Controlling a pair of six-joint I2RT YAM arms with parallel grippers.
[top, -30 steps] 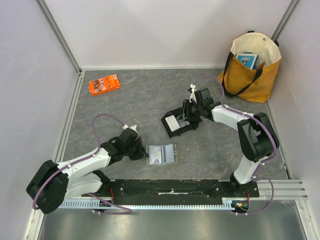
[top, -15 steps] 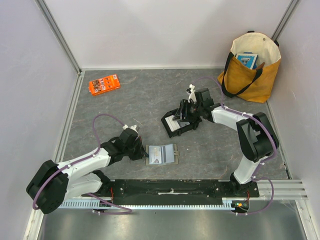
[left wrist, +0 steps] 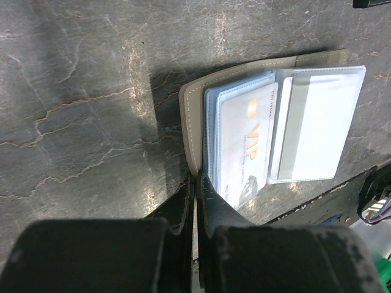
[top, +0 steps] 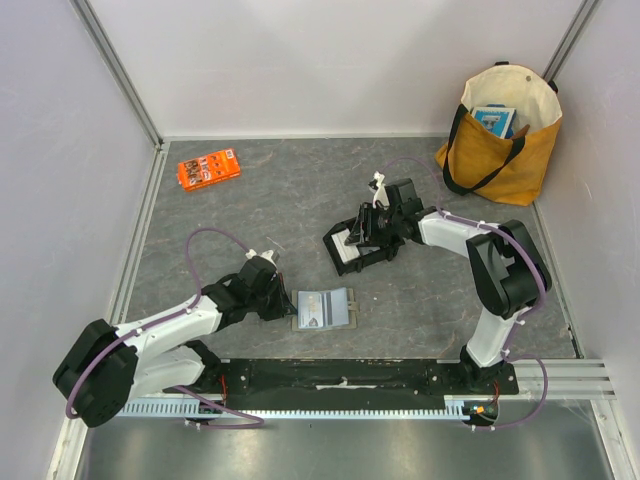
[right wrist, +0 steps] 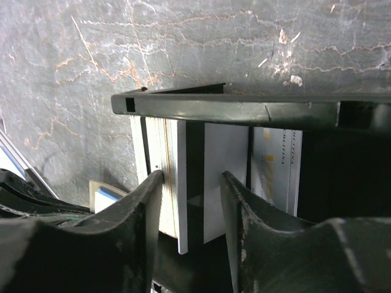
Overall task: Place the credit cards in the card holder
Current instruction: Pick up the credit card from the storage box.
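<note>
The card holder (top: 322, 308) lies open on the table near the front, its pale bluish inner pockets (left wrist: 311, 122) facing up. A whitish VIP card (left wrist: 244, 143) sits in its left pocket. My left gripper (top: 284, 302) is shut on the holder's taupe left cover edge (left wrist: 189, 122), with its jaws pinched together (left wrist: 196, 180). My right gripper (top: 362, 232) is open (right wrist: 191, 177) and reaches into the black tray (top: 372, 258). Its fingers straddle several pale credit cards (right wrist: 223, 171) standing in the tray (right wrist: 244, 107). The left finger (right wrist: 149, 201) is at the card stack's side.
An orange packet (top: 208, 168) lies at the back left. A yellow tote bag (top: 500, 135) stands at the back right corner. Grey walls close in the table on three sides, and a metal rail runs along the left.
My right gripper has moved a little to the left, further over the cards in the black tray. My left arm and the card holder have not moved.
</note>
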